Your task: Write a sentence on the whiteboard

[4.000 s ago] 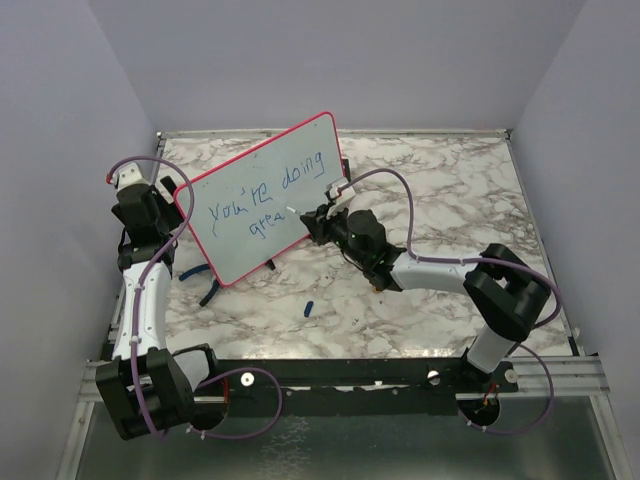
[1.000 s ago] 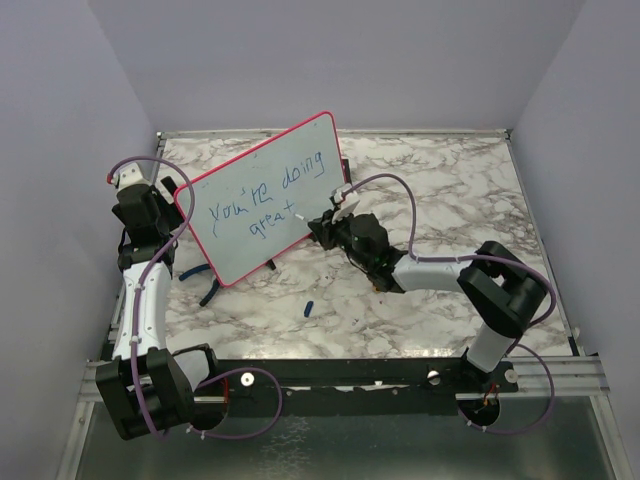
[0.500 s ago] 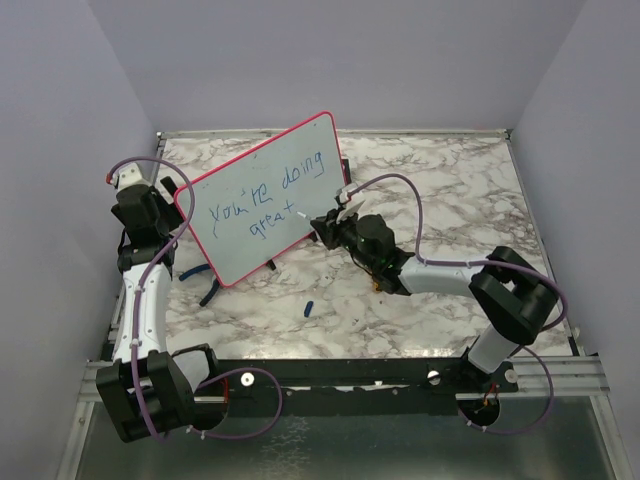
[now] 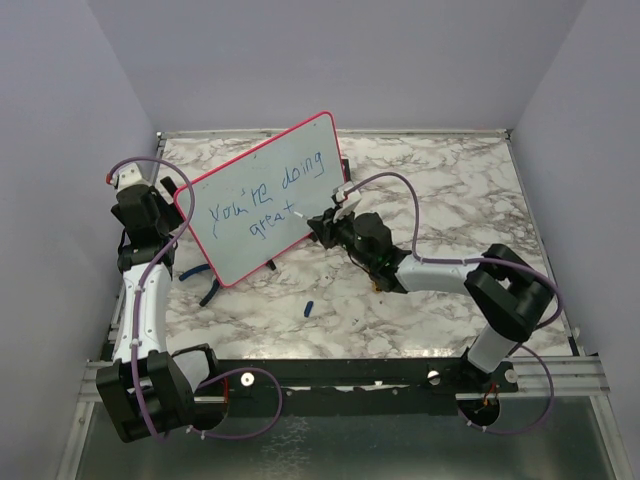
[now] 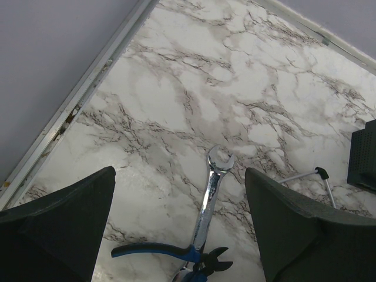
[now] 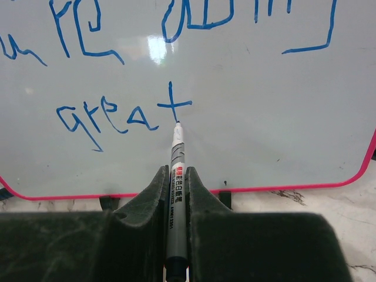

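The whiteboard (image 4: 262, 200) with a red-pink frame stands tilted at the back left of the table; it also fills the right wrist view (image 6: 247, 88). The blue sentence (image 4: 262, 198) reads "you're doing great" in two lines. In the right wrist view the word "great" (image 6: 123, 114) shows whole. My right gripper (image 4: 322, 222) is shut on a white marker (image 6: 177, 176) whose blue tip sits at the foot of the "t". My left gripper (image 4: 150, 205) is open and empty beside the board's left edge.
A steel wrench (image 5: 210, 200) and blue-handled pliers (image 5: 170, 252) lie on the marble under the left gripper. The pliers also show in the top view (image 4: 205, 285). A small blue cap (image 4: 308, 307) lies in front of the board. A metal rail (image 5: 76, 106) edges the table.
The word "great" gained its final "t". The right arm shifted slightly right then back, keeping the marker at the board. The left arm has not moved.
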Controlling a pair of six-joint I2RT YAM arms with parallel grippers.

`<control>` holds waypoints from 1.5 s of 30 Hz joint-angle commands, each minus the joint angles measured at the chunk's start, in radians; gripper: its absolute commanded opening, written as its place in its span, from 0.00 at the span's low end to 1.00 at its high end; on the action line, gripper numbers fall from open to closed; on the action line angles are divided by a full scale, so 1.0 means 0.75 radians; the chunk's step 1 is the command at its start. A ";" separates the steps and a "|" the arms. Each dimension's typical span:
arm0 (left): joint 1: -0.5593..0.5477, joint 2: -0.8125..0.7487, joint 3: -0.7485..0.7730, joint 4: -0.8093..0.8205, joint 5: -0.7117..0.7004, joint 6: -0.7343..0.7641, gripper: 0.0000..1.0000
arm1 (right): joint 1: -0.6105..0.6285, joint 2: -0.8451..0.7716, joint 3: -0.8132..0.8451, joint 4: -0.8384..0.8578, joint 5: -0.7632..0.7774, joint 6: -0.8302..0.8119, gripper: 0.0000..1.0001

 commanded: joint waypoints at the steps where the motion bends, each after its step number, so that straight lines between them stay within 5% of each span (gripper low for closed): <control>1: -0.015 -0.024 -0.011 0.002 -0.004 0.009 0.92 | 0.007 0.033 0.048 0.002 -0.044 -0.012 0.00; 45: -0.014 -0.026 -0.012 0.001 -0.001 0.008 0.92 | 0.006 0.092 0.011 -0.035 0.095 -0.009 0.00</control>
